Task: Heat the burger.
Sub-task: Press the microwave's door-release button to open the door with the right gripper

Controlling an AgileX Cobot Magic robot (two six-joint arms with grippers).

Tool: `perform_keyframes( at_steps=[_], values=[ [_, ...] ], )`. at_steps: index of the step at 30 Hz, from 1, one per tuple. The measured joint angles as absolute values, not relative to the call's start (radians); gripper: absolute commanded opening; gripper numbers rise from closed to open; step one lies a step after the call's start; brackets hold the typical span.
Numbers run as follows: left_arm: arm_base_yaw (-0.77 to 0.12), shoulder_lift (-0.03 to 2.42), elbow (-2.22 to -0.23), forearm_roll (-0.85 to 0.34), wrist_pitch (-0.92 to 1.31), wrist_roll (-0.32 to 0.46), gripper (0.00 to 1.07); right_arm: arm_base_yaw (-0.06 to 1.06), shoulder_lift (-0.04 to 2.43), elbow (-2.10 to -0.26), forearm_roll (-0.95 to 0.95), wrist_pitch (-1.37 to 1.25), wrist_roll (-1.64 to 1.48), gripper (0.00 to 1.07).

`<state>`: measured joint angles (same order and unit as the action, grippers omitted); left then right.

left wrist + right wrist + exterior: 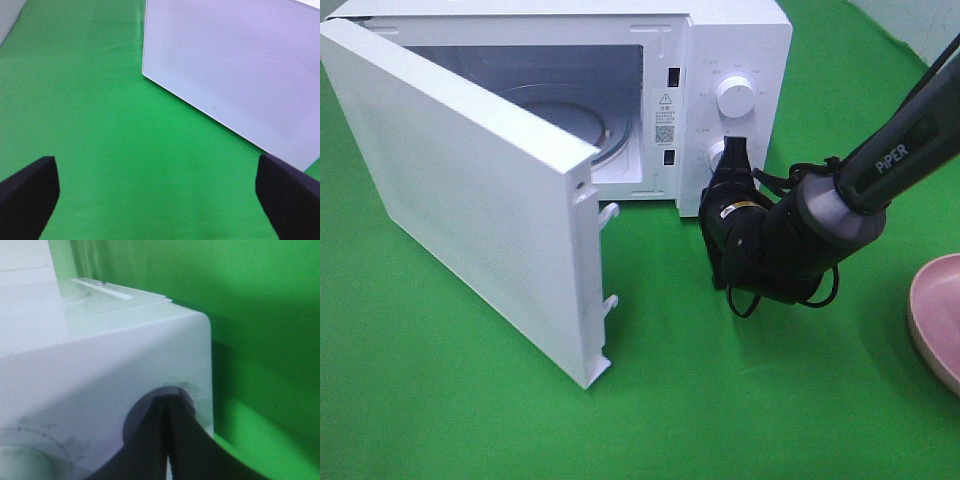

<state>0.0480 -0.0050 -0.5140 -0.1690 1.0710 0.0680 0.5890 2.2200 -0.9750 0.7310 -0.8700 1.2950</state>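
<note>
**High view:** shows white microwave [720, 40] across upper frame, door [460, 190] swung wide open toward lower left. Glass turntable [570, 115] visible inside the cavity, upper centre. Control panel right of the cavity, upper knob [735, 96] in clear sight. Right claw [733, 150] at centre, tips against lower knob [716, 152] and hiding most of it. Black arm [880, 160] behind it, coming in from upper right edge. Pink plate [935, 310] cut off by right edge, well apart from the microwave. Green cloth [470, 420] under all of it. Left claw not in this view.

**Left wrist view:** left claw [157, 200] spread wide, black fingers [27, 195] in lower left and lower right corners. Only green cloth [90, 110] between them; grips nothing. Perforated white door [240, 65] fills upper right, standing on the cloth.

**Right wrist view:** right claw [167, 399] closed, dark fingers [190, 440] pressed together with just a hairline slit between. Tips touch the round lower knob [137, 415] at lower centre; pinches nothing. Blurred second knob [25, 460] in lower left corner. Rounded edge of the microwave [100, 355] at centre, green to the right.

**Burger:** appears in none of the three views, so cannot tell where it is.
</note>
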Motion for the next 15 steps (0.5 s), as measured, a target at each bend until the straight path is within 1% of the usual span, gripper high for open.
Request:
perform_keyframes(
  at_steps=[8,15],
  values=[
    [0.048,-0.005,-0.514,-0.169,1.071,0.068,1.00,0.577,2.199,-0.965,0.708,-0.825,1.296,0.00],
    [0.048,-0.005,-0.514,-0.169,1.071,0.068,1.00,0.572,2.148,-0.902,0.652,-0.834,1.297,0.00]
  ],
)
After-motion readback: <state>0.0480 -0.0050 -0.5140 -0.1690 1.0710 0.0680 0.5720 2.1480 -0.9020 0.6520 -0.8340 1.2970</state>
